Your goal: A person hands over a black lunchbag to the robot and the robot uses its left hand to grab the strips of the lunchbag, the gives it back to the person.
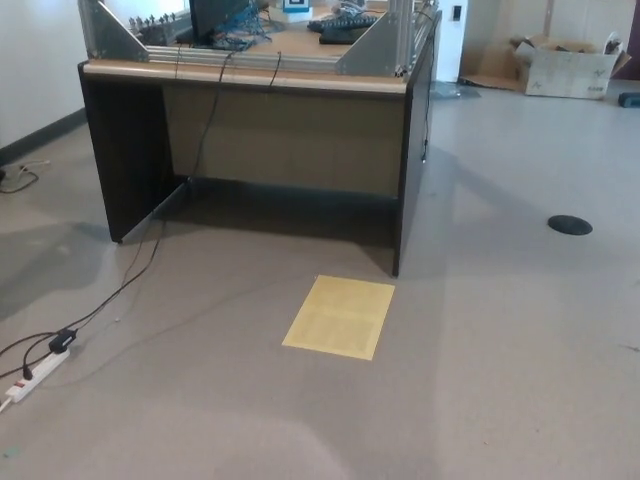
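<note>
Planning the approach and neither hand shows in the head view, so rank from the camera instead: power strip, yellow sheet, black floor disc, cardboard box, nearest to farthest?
Neither robot hand is in view; ranked from the camera:
1. Power strip, on the floor at lower left.
2. Yellow sheet, on the floor, centre, before the desk.
3. Black floor disc, right.
4. Cardboard box, far top right.

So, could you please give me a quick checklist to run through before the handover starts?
1. Lunchbag in view: not ok, none visible.
2. Person in view to hand it over: not ok, nobody shows.
3. Left robot hand visible and ready: cannot tell, it is out of frame.
4. Right robot hand clear of the way: cannot tell, also out of frame.
5. Floor ahead free of trip hazards: not ok, a power strip with its cable lies at left; a yellow sheet lies before the desk.
</note>
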Robot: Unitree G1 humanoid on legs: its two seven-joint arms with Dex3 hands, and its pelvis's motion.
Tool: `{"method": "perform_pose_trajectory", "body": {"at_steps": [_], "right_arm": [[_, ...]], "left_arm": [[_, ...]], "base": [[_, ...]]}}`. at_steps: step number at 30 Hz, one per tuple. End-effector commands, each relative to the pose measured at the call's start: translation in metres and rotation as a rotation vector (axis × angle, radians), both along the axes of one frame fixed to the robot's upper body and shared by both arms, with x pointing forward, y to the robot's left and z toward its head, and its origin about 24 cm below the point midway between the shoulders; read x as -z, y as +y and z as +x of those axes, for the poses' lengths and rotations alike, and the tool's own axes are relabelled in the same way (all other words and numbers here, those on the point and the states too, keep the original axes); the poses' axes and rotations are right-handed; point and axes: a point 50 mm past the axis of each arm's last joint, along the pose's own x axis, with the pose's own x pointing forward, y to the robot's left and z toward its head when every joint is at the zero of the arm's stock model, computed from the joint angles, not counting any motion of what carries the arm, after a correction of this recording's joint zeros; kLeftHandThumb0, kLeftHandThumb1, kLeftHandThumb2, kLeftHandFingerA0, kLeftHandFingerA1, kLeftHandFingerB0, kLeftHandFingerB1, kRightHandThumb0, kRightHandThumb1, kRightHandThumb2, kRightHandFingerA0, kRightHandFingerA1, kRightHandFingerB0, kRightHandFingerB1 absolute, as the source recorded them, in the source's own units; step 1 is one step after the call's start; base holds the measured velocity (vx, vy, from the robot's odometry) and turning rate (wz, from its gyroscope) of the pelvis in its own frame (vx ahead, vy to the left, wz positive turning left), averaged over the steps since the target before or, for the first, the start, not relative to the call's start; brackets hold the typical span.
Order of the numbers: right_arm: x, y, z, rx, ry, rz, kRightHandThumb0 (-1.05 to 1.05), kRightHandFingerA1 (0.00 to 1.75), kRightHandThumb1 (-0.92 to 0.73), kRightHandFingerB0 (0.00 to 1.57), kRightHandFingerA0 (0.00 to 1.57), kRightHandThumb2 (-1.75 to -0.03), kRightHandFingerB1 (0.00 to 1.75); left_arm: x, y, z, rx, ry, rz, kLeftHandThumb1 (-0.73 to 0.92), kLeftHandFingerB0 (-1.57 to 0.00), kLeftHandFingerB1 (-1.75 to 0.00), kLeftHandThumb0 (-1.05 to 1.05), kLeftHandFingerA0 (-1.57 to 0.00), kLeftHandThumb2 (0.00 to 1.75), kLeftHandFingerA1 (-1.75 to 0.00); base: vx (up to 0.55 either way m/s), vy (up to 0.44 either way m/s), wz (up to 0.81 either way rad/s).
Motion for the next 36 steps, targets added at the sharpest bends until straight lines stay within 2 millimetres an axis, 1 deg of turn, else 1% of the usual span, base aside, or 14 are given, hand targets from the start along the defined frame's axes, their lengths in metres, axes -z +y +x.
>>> {"method": "perform_pose_trajectory", "body": {"at_steps": [1, 5, 6, 11, 12, 13, 19, 24, 26, 27, 29, 30, 35, 36], "right_arm": [[-0.016, -0.008, 0.004, -0.056, -0.162, -0.057, -0.58, 0.57, -0.63, 0.24, 0.37, -1.00, 0.49], [-0.015, -0.007, 0.003, -0.061, -0.166, -0.056, -0.63, 0.56, -0.64, 0.24, 0.36, -1.00, 0.48], [-0.015, -0.006, 0.002, -0.060, -0.167, -0.060, -0.65, 0.55, -0.65, 0.24, 0.36, -1.00, 0.48], [-0.014, -0.005, 0.003, -0.058, -0.175, -0.059, -0.68, 0.54, -0.66, 0.25, 0.33, -0.99, 0.47], [-0.015, -0.005, 0.004, -0.060, -0.181, -0.061, -0.67, 0.55, -0.66, 0.24, 0.34, -0.99, 0.47], [-0.015, -0.005, 0.004, -0.060, -0.182, -0.061, -0.68, 0.55, -0.66, 0.24, 0.34, -1.00, 0.47], [-0.013, -0.005, 0.002, -0.059, -0.168, -0.059, -0.70, 0.52, -0.66, 0.26, 0.30, -0.98, 0.47], [-0.013, -0.004, 0.002, -0.059, -0.176, -0.050, -0.69, 0.53, -0.66, 0.25, 0.33, -0.99, 0.47], [-0.014, -0.004, 0.004, -0.065, -0.173, -0.071, -0.70, 0.53, -0.67, 0.25, 0.32, -0.99, 0.47], [-0.014, -0.004, 0.004, -0.066, -0.172, -0.070, -0.63, 0.39, -0.79, 0.34, 0.34, -0.65, 0.36], [-0.014, -0.004, 0.005, -0.067, -0.172, -0.065, -0.63, 0.39, -0.79, 0.34, 0.34, -0.65, 0.36], [-0.016, -0.004, 0.006, -0.064, -0.176, -0.055, -0.68, 0.52, -0.66, 0.27, 0.31, -0.98, 0.48], [-0.014, -0.001, 0.007, -0.071, -0.171, -0.040, -0.70, 0.53, -0.67, 0.27, 0.32, -0.99, 0.48], [-0.014, -0.001, 0.007, -0.074, -0.167, -0.043, -0.70, 0.53, -0.67, 0.26, 0.32, -1.00, 0.47]], "left_arm": [[-0.034, 0.002, 0.010, 0.105, -0.280, 0.036, 0.46, -0.10, -0.30, -0.71, -0.06, 0.77, -0.28], [-0.051, 0.000, 0.019, 0.136, -0.359, 0.037, 0.52, -0.07, -0.23, -0.77, -0.06, 0.85, -0.12], [-0.075, -0.003, 0.031, 0.180, -0.473, 0.028, 0.46, -0.10, -0.28, -0.69, -0.05, 0.78, -0.26], [-0.151, -0.020, 0.057, 0.313, -0.713, 0.062, 0.46, -0.09, -0.26, -0.69, -0.04, 0.80, -0.24], [-0.167, -0.025, 0.062, 0.333, -0.745, 0.079, 0.54, -0.10, -0.22, -0.69, -0.06, 0.60, -0.21], [-0.184, -0.031, 0.065, 0.360, -0.789, 0.094, 0.44, -0.10, -0.26, -0.67, 0.00, 0.83, -0.23], [-0.260, -0.069, 0.075, 0.512, -0.979, 0.154, 0.46, -0.06, -0.21, -0.72, -0.04, 0.82, -0.18], [-0.293, -0.086, 0.077, 0.576, -1.057, 0.202, 0.51, -0.08, -0.22, -0.72, -0.04, 0.62, -0.20], [-0.317, -0.100, 0.076, 0.616, -1.105, 0.222, 0.44, -0.09, -0.25, -0.68, 0.00, 0.84, -0.19], [-0.322, -0.104, 0.076, 0.620, -1.114, 0.231, 0.45, -0.09, -0.25, -0.69, 0.00, 0.85, -0.20], [-0.333, -0.114, 0.076, 0.630, -1.145, 0.258, 0.46, -0.10, -0.25, -0.70, 0.00, 0.86, -0.21], [-0.340, -0.122, 0.078, 0.648, -1.166, 0.257, 0.47, -0.14, -0.26, -0.71, 0.00, 0.86, -0.19], [-0.356, -0.144, 0.081, 0.677, -1.193, 0.275, 0.47, -0.11, -0.26, -0.71, 0.00, 0.86, -0.21], [-0.357, -0.147, 0.082, 0.683, -1.192, 0.268, 0.52, -0.09, -0.21, -0.78, -0.05, 0.67, -0.19]], "base": [[0.00, 0.000, 0.00], [0.00, 0.000, 0.00], [0.00, 0.000, 0.00], [0.00, 0.000, 0.00], [0.00, 0.000, 0.00], [0.00, 0.000, 0.00], [0.00, 0.000, 0.00], [0.00, 0.000, 0.00], [0.00, 0.000, 0.00], [0.00, 0.000, 0.00], [0.00, 0.000, 0.00], [0.00, 0.000, 0.00], [0.00, 0.000, 0.00], [0.00, 0.000, 0.00]]}}
